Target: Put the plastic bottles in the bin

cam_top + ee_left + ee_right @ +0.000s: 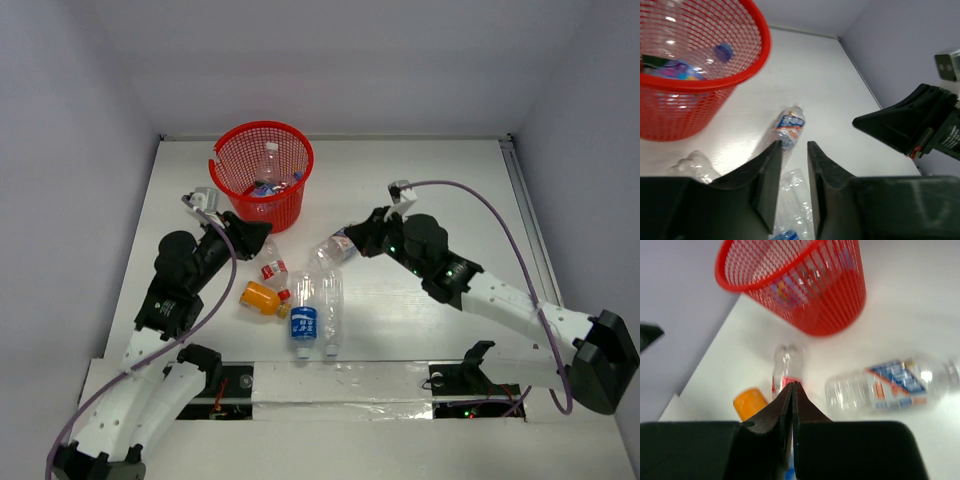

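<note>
Right gripper [792, 390] fingers fill the bottom of their wrist view, pressed together on nothing; the left gripper [792, 162] stands slightly apart, also empty. With several bottles in the bin [283, 207] at upper centre, this looks like a reach for the next one. Nearest is the blue-and-orange-labelled bottle [890, 385], lying flat just right of the closed fingertips, which must open and shift over it.

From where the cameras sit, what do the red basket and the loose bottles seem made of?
Red mesh basket: likely moulded plastic, glossy, with thin see-through lattice walls. Blue-labelled bottle: thin, transparent, shiny plastic. Orange bottle: opaque, probably plastic, though that's less certain.
</note>
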`<state>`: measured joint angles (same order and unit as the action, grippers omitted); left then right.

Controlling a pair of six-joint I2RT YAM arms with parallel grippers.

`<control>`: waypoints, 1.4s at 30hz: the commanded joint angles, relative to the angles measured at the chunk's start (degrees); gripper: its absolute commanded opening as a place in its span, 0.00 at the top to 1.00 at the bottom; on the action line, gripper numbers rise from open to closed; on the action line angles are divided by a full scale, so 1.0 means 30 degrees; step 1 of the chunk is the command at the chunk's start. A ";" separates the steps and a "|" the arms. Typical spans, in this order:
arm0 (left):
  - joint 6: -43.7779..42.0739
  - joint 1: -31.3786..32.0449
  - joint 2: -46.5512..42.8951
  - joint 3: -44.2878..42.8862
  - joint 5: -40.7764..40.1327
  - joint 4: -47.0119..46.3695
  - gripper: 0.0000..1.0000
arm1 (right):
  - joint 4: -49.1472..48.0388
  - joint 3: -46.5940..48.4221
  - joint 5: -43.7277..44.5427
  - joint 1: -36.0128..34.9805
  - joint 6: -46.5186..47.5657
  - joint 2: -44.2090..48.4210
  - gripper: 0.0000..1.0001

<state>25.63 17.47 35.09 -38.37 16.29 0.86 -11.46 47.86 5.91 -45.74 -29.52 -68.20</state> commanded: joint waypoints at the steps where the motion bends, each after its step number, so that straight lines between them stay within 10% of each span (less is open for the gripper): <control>1: 0.0949 0.1874 0.1073 -0.0304 -0.0032 -0.2279 0.78 | -0.1102 -0.2558 -0.0798 -0.0018 -0.1584 0.2427 0.95; 8: -0.0044 1.0049 0.6099 -0.1855 -1.0374 -0.2398 0.84 | 0.0300 -0.6253 -0.1063 -0.0018 -0.3021 0.7056 0.93; 12: -0.1391 1.0230 1.0355 -0.3642 -1.0472 -0.2455 0.39 | 0.1417 -0.7366 -0.1061 -0.0018 -0.3402 0.8991 0.89; 21: -0.4613 1.0230 1.7447 -0.7860 -0.9503 -0.2546 0.11 | 0.1887 -1.0178 -0.2586 -0.0018 -0.4399 1.2098 0.30; 42: -0.7869 0.9497 2.6563 -1.4573 -0.8419 -0.0317 0.19 | 0.1128 -1.1264 -0.4108 -0.0018 -0.4282 1.1227 0.15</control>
<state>3.01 46.54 114.87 -79.33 -8.43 -0.54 -3.99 14.06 -4.54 -45.74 -42.52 -32.32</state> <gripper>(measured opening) 0.830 0.852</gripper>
